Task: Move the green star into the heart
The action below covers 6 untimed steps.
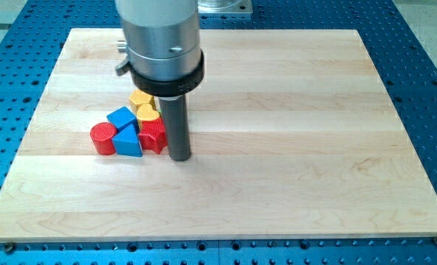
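Observation:
Only a sliver of the green star shows in the camera view, beside the yellow heart; the arm's dark tube hides most of it. A cluster of blocks sits left of centre on the wooden board (277, 110). It has a yellow heart-like block (148, 112) with another yellow block (140, 97) just above it, partly under the arm. Below them are a blue cube (121, 118), a blue triangle (129, 142), a red cylinder (102, 138) and a red ridged block (152, 136). My tip (179, 157) stands just right of the red ridged block, touching or nearly touching it.
The board lies on a blue perforated table (424, 73). The arm's wide grey body (162, 37) hangs over the board's top-left part and hides what is behind it.

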Motion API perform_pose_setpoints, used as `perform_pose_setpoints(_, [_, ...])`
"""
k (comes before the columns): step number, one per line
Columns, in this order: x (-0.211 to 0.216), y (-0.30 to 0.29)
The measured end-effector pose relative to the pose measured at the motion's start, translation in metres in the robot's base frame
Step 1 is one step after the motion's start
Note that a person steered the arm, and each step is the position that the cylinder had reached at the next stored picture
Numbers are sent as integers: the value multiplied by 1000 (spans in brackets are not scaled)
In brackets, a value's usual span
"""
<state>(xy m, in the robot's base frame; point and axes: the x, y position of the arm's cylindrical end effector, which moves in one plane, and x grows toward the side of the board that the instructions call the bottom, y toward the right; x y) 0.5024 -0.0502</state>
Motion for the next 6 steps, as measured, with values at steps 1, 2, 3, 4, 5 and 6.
perform_pose_setpoints(1, [-27,20])
perform_pose_setpoints(2, [-56,22])
perform_pose_setpoints(3, [-56,21])
perform_pose_setpoints(4, [-56,15])
perform_pose_setpoints(5, [-56,2])
perform_pose_setpoints(6, [-58,8])
